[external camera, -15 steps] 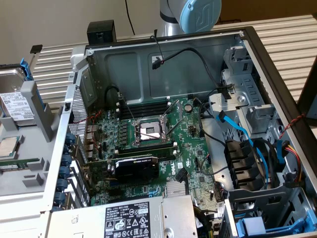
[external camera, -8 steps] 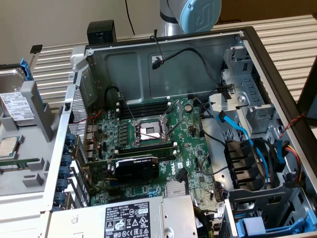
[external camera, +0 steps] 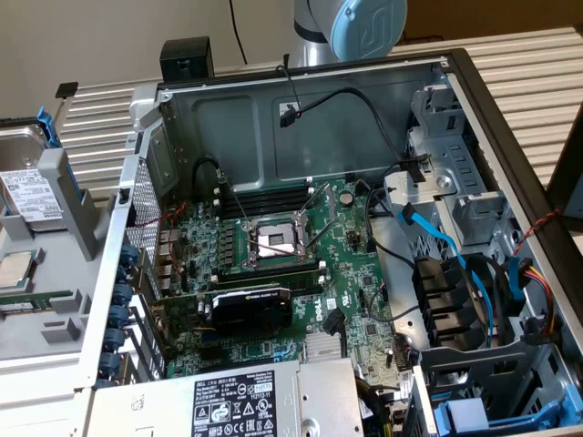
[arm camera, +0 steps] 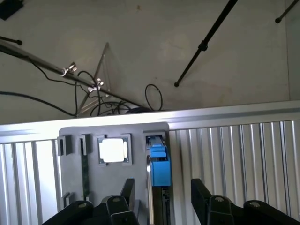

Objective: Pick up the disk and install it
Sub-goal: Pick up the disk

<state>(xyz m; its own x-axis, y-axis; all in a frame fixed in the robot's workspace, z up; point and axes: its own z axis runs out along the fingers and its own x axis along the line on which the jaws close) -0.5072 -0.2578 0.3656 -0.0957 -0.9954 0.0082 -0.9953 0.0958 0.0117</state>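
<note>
Pincer spread wide, gripping nothing. You have two dark, blunt fingers straddling the disk, with clear air on both sides. The disk sits on edge in a slot of the matte grey tray, its thin metal rim toward you and a glossy blue plastic carrier clipped on. Outside one finger, further ahead, a small square CPU chip glares bright in its recess. The ribbed aluminium table ends ahead at a straight rail. Beyond it is bare floor with looped cables.
</note>
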